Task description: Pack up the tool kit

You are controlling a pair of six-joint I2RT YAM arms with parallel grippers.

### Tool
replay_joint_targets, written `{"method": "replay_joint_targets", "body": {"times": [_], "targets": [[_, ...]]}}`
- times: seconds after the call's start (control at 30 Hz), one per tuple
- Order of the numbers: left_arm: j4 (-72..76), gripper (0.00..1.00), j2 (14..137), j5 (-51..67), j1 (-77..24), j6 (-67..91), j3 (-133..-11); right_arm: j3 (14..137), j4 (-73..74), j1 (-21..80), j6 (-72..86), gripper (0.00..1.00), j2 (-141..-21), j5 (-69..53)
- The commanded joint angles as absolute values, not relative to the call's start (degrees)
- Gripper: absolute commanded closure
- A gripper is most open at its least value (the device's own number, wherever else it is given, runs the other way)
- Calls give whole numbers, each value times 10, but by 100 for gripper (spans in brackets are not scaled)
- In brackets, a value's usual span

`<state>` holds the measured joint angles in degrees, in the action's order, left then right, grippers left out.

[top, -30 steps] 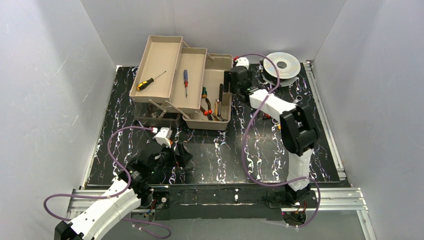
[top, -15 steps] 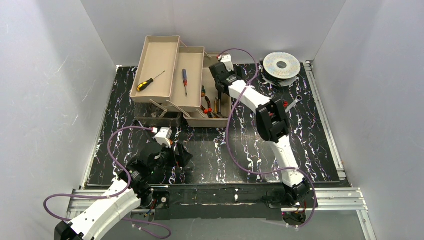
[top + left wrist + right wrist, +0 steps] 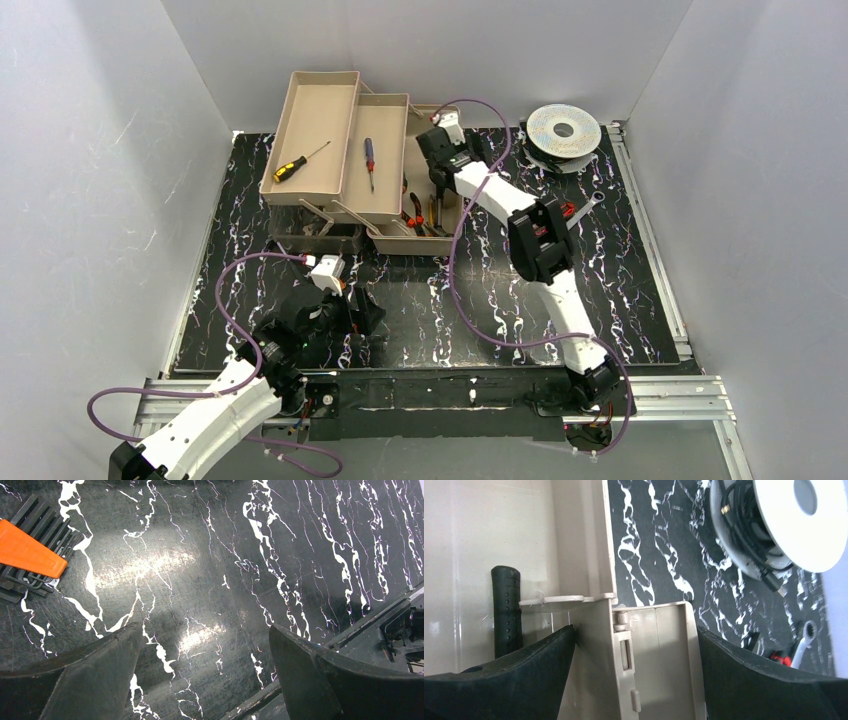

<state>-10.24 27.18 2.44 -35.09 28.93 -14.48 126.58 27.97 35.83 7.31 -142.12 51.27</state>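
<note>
Right claw [image 3: 634,630], wide and empty, has been swung from beside the spool [image 3: 563,130] over the toolbox [image 3: 330,110]; a grip on the box's side wall is probably being lined up.

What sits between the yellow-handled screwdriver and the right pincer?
A blue-handled screwdriver in the middle tray, seen in the top view.

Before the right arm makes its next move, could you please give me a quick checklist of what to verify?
1. Right hand open: ok, jaws wide astride the toolbox wall.
2. Right hand clear of that wall: cannot tell.
3. Left hand open and empty: ok, over the table.
4. Trays folded out for loading: ok.
5. All tools packed: not ok; wrench and orange hex key set lie on the table.
</note>
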Motion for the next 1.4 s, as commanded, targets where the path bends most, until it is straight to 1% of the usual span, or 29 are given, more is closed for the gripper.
{"method": "replay_joint_targets", "body": {"times": [0.0,0.07,0.17,0.37,0.47,0.6,0.77,0.83,0.9,1.03,1.1,1.17,1.27,1.3,1.37], "targets": [[-96,2,271,30,-351,280,-141,1099,215,356,99,9,-1324,422],[-96,2,272,30,-352,280,-141,1042,173,354,107,9,-1270,408],[-96,2,272,30,-352,279,-141,992,146,348,115,8,-1201,378],[-95,2,267,26,-352,279,-139,875,80,317,136,8,-1046,264],[-96,2,267,25,-352,280,-139,850,78,297,157,8,-986,222],[-96,2,275,25,-352,280,-141,826,106,264,190,7,-934,183],[-93,2,290,27,-352,279,-146,756,132,174,266,8,-882,101],[-89,2,295,39,-352,276,-147,732,137,131,294,9,-875,82],[-83,2,298,56,-352,274,-147,726,161,99,320,9,-884,89],[-69,2,309,80,-360,276,-151,754,242,62,384,12,-930,143],[-58,2,327,76,-375,276,-161,757,264,51,414,14,-949,158],[-47,2,363,47,-408,271,-182,746,252,39,429,16,-959,156],[-34,2,437,-46,-489,252,-223,735,233,15,434,22,-981,142],[-26,2,469,-62,-509,246,-237,737,226,8,432,25,-992,123],[-5,2,528,-71,-528,243,-257,746,217,-6,431,34,-1012,92]]}}
